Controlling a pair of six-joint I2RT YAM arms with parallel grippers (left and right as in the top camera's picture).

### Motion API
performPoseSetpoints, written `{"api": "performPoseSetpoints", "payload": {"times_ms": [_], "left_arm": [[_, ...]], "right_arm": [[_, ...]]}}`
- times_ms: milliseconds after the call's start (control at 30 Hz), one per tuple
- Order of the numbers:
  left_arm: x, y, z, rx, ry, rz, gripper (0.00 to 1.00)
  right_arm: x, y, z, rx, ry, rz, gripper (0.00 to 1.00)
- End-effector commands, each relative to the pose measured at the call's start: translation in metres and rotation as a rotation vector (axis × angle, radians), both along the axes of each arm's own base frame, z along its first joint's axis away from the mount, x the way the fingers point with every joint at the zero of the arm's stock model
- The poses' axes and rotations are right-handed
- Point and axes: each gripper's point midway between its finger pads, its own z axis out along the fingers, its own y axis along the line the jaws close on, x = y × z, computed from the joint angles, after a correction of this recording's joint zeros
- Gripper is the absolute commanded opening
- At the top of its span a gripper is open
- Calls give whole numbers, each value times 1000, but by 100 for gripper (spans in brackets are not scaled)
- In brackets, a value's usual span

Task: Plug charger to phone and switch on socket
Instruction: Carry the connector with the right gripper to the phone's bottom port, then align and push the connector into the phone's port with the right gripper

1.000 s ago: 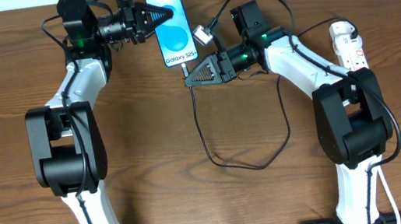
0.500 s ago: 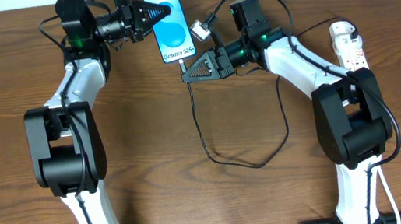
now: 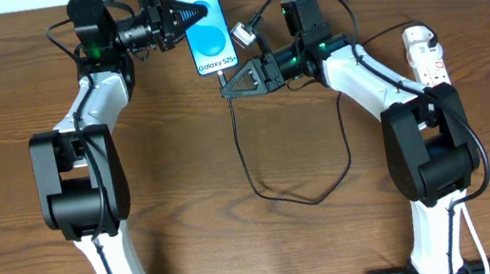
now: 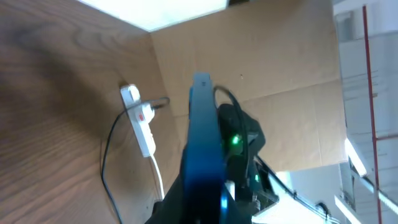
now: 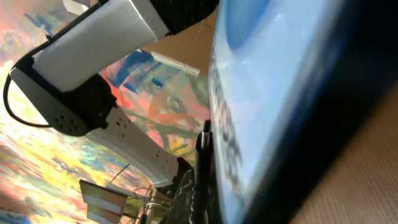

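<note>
The phone (image 3: 211, 36) with its bright blue screen is held tilted above the table's far edge. My left gripper (image 3: 199, 14) is shut on its upper left part. In the left wrist view the phone (image 4: 203, 134) shows edge-on between my fingers. My right gripper (image 3: 227, 90) sits right at the phone's bottom edge, shut on the charger's plug. The black charger cable (image 3: 244, 156) hangs from it and loops across the table. In the right wrist view the plug (image 5: 203, 146) sits close beside the phone screen (image 5: 280, 93). The white socket (image 3: 426, 54) lies at the far right.
The socket (image 4: 140, 118) and its white cord show in the left wrist view, with the black cable (image 4: 107, 163) beside them. A second black cable arcs over the right arm (image 3: 337, 42). Brown wooden table (image 3: 184, 184) all round.
Both grippers and the phone have shifted slightly toward the table's far edge. My right gripper has stayed close to the phone's bottom edge with the plug.
</note>
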Motion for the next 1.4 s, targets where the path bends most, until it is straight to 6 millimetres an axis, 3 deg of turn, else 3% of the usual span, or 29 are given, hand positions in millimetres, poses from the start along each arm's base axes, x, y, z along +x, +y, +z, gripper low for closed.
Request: {"api": "performPoseSetpoints", "payload": {"times_ms": [0,233,600,1367], "left_arm": [[-21,-15,19,7,-65,-95,8],[-22,-17,19,7,-65,-99,7],[4,18,21,-9,-19,54,7],[12,18,27,-32,5,104,8]], "right_arm": [[2,1,1,-11,19,-6,1],[0,0,3,-3,27,6,1],[-1,1,4,1,30,13,1],[2,3,8,9,10,15,1]]}}
